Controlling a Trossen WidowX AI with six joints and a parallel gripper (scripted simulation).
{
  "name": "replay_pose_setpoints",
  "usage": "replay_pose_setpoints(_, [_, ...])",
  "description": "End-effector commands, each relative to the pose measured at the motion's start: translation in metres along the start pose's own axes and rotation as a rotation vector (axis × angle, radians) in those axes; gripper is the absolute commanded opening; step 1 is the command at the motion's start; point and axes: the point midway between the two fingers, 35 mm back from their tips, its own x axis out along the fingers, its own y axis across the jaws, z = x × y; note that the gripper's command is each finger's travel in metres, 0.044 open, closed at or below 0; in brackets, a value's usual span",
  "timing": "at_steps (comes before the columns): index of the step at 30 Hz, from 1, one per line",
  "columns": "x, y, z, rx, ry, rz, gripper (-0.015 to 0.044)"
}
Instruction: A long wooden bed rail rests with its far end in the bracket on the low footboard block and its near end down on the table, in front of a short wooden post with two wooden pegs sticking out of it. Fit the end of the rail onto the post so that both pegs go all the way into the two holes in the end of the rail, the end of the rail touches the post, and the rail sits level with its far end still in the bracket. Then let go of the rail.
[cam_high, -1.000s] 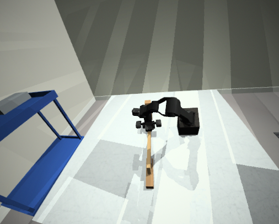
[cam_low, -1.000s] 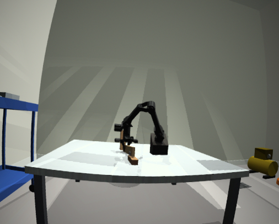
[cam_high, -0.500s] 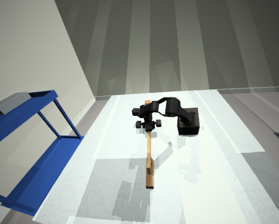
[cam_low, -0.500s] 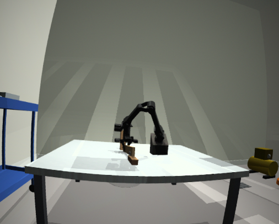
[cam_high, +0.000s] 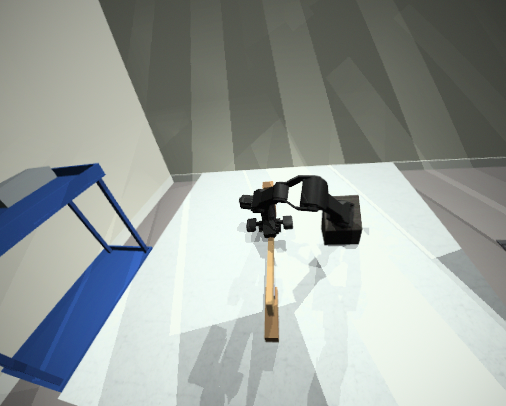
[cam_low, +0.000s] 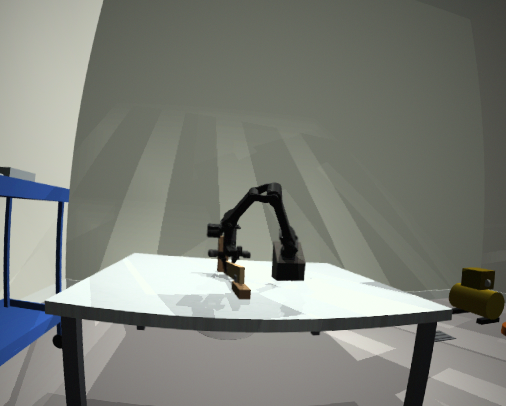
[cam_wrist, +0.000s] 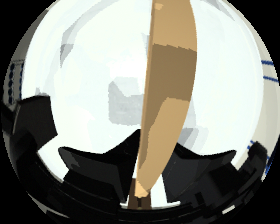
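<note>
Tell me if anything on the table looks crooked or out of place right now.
Only the rail stands out: it slopes instead of lying level, one end in the bracket on the low block, the other near the post, not yet on it. The claw is shut on the rail near the post. Nothing looks spilled or broken.

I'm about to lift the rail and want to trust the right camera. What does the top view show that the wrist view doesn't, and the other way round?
Only the top view shows the whole rail down to the low footboard block and the arm's base.

Only the wrist view shows the grip up close: the rail's near end sits between the dark fingers, shut on it.

Both show the rail running straight away from the gripper over the pale table. Neither shows the pegs or the holes.
</note>
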Motion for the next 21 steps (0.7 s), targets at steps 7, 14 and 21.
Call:
replay_pose_setpoints(7, [-0.008, -0.004, 0.0, -0.004, -0.007, -0.011, 0.0])
replay_pose_setpoints(14, [-0.011, -0.004, 0.0, -0.004, -0.007, -0.011, 0.0])
replay_pose_setpoints(21, [-0.015, -0.005, 0.0, -0.004, -0.007, -0.012, 0.0])
